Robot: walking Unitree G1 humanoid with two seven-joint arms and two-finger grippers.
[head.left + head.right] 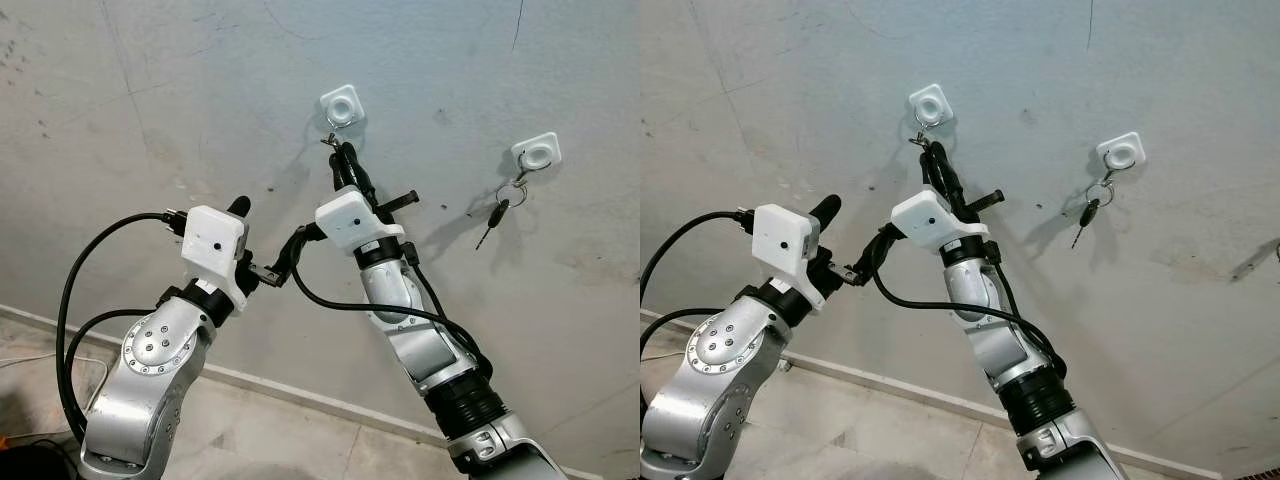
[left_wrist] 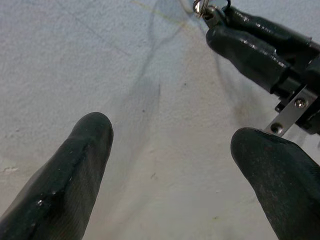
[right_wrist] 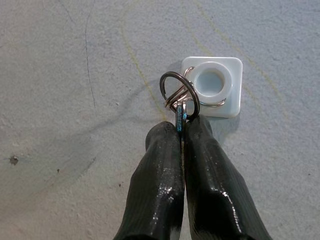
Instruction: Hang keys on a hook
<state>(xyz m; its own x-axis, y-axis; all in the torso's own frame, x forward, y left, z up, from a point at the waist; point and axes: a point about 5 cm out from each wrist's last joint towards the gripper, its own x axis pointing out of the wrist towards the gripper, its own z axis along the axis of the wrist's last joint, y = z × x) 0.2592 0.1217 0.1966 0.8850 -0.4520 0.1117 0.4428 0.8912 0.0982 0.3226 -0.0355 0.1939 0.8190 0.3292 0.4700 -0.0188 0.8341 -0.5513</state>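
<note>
— Black fingers (image 3: 200, 170) of the right gripper (image 3: 181, 131) are pinching tight on the key (image 3: 180, 116), its ring (image 3: 179, 93) touching the white hook (image 3: 214, 86) on the grey wall (image 1: 150, 110).

— And the left gripper (image 2: 170, 150)?

— Hanging spread wide, gripping nothing (just beside the right one). Another key (image 1: 496, 214) is dangling from the second hook (image 1: 537, 152), nearer the wall's right edge.

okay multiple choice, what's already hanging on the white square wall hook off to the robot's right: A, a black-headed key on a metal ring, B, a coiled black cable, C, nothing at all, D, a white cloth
A: a black-headed key on a metal ring dangles from the white square wall hook on the robot's right side of the grey concrete wall.
</note>
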